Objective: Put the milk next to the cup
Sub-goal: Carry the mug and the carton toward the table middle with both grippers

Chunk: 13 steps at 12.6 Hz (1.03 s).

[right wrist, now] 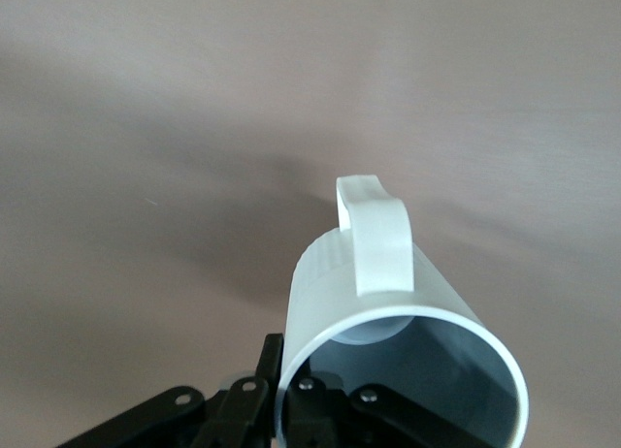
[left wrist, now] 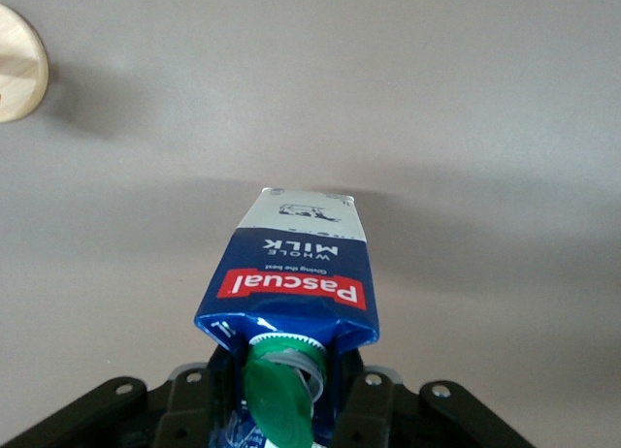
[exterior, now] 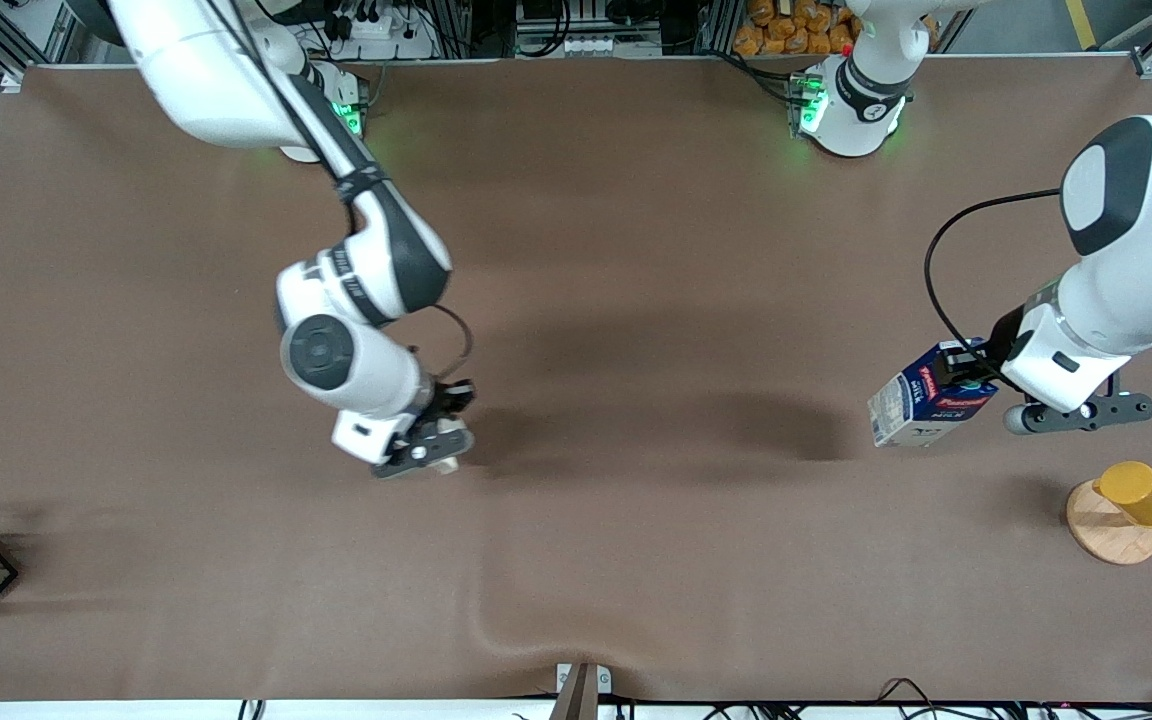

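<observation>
Blue milk [exterior: 926, 400] hangs clamped in the left claw [exterior: 971, 380] at frame right; the right claw [exterior: 441, 440], centre-left, apparently grips the cup [right wrist: 408, 322]; next, bring them together.

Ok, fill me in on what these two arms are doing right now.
Each arm holds one thing in the air. The left gripper is shut on the milk, gripping it by its top near the green cap, over the table toward the left arm's end. The right gripper is shut on the cup, holding it by the rim over the middle of the table. The two things are well apart, so the milk is not yet beside the cup.
</observation>
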Each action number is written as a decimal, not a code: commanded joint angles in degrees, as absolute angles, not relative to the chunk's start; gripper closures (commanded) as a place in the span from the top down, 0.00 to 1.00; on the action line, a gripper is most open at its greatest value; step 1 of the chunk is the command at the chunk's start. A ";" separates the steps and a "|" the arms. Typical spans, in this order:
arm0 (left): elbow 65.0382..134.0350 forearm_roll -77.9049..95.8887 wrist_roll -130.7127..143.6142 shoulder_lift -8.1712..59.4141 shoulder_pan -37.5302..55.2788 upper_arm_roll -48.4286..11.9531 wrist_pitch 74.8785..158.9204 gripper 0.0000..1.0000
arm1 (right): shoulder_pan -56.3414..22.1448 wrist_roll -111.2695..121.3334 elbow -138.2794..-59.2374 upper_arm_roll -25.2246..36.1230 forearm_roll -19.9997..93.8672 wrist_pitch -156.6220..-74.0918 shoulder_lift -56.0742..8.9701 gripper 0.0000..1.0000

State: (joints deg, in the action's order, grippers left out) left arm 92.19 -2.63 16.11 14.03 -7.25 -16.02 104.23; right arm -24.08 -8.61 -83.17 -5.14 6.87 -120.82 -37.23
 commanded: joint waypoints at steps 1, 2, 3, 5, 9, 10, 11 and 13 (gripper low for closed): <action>90.79 -3.16 20.73 14.15 -7.12 -17.92 102.83 0.39 | -28.02 -17.20 -78.31 -4.83 8.17 -125.57 -41.91 0.00; 90.79 -3.60 22.31 14.24 -7.12 -18.63 102.83 0.39 | -29.52 -19.31 -77.61 -4.83 8.17 -127.34 -43.23 0.00; 90.79 -3.60 23.28 14.24 -7.12 -19.15 102.83 0.39 | -30.49 -20.81 -76.91 -4.75 8.09 -128.48 -44.46 0.00; 90.79 -3.43 25.13 14.33 -7.12 -20.56 102.83 0.39 | -31.55 -22.93 -75.94 -4.75 8.09 -129.29 -45.61 0.00; 91.23 -3.34 31.36 14.68 -4.23 -22.24 102.75 0.39 | -32.43 -23.38 -76.29 -4.75 8.00 -129.29 -46.05 0.87; 91.23 -3.34 32.59 15.20 -3.09 -22.24 102.74 0.39 | -32.95 -23.38 -76.29 -4.75 8.00 -129.37 -45.97 1.00; 91.23 -3.34 34.26 15.29 -1.86 -22.32 102.66 0.39 | -33.22 -23.73 -76.29 -4.66 8.09 -129.29 -45.79 1.00; 91.23 -3.25 38.39 15.90 2.00 -22.32 102.57 0.39 | -32.61 -24.70 -76.11 -4.66 8.09 -129.11 -45.09 1.00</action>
State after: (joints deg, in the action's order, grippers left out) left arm 91.99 -2.63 34.61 15.16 -1.06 -22.31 103.52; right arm -32.41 -23.19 -77.74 -5.12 7.54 -129.87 -45.04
